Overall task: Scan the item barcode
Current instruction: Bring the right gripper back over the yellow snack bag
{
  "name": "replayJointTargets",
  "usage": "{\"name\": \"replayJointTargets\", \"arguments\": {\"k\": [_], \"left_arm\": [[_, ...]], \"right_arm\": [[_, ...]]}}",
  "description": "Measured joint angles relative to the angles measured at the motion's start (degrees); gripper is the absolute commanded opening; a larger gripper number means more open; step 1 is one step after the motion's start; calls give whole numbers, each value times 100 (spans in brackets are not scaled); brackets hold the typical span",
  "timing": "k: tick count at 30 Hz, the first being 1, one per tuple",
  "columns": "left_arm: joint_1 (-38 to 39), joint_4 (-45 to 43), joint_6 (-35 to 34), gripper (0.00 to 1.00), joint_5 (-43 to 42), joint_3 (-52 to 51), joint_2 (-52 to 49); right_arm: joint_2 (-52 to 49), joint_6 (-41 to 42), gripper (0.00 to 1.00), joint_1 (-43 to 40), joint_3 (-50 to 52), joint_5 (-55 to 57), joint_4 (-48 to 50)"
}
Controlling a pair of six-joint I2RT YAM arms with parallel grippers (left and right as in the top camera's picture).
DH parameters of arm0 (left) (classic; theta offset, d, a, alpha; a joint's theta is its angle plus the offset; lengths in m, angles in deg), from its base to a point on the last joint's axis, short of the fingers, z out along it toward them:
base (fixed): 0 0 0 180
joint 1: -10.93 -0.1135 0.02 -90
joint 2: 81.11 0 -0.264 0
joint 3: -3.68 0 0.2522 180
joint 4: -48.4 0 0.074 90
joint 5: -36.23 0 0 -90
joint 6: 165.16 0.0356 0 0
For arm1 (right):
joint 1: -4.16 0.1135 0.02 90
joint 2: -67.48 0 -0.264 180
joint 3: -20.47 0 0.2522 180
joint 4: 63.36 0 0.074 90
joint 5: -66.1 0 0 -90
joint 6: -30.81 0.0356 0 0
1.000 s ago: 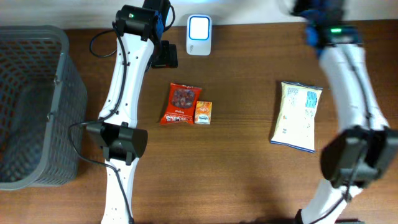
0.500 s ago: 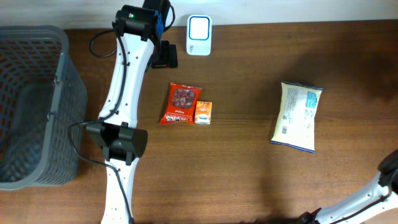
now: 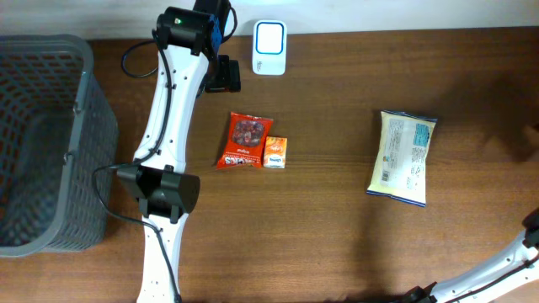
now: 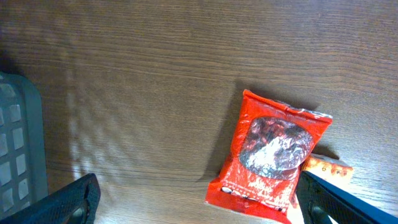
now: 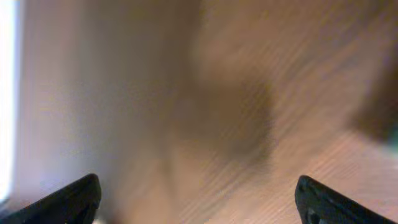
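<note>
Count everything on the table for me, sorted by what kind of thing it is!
Snack bags: 2, the red packet and the pale bag
Little boxes: 1, the orange box
Scanners: 1, the white scanner
Baskets: 1, the grey basket
Total: 5

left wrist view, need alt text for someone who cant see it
A red snack packet lies flat on a brown wooden table, a small orange box against its lower right corner. The edge of a grey basket shows at far left, and the left gripper has its jaws wide open at the bottom corners, holding nothing.
</note>
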Motion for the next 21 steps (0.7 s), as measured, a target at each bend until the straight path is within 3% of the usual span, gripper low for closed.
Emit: {"name": "replayJointTargets", "arguments": {"k": [3, 5, 7, 12, 16, 17, 19, 20, 21], "left_arm": [[-2, 0, 0, 99, 0, 0, 0], [-2, -2, 0, 99, 0, 0, 0], [0, 0, -2, 99, -2, 0, 0], [-2, -2, 0, 99, 0, 0, 0], [-2, 0, -2, 99, 0, 0, 0], [0, 0, 0, 99, 0, 0, 0], [-2, -2, -2, 99, -2, 0, 0], [-2, -2, 0, 99, 0, 0, 0], [-2, -2, 0, 99, 0, 0, 0]], "right_arm": [[37, -1263, 99, 118, -2, -1558, -944], [44, -2295, 99, 483, 9, -1779, -1722], [83, -2806, 99, 1147, 214, -1473, -1838], [166, -3112, 99, 2463, 1172, -787, -1307], [166, -3117, 99, 2592, 1316, -710, -1224], [170, -3115, 74, 2581, 1392, -702, -1106], [210, -3115, 47, 2562, 1611, -721, -855], [208, -3123, 39, 2562, 1738, -691, -807], [208, -3108, 22, 2562, 1805, -669, -809]]}}
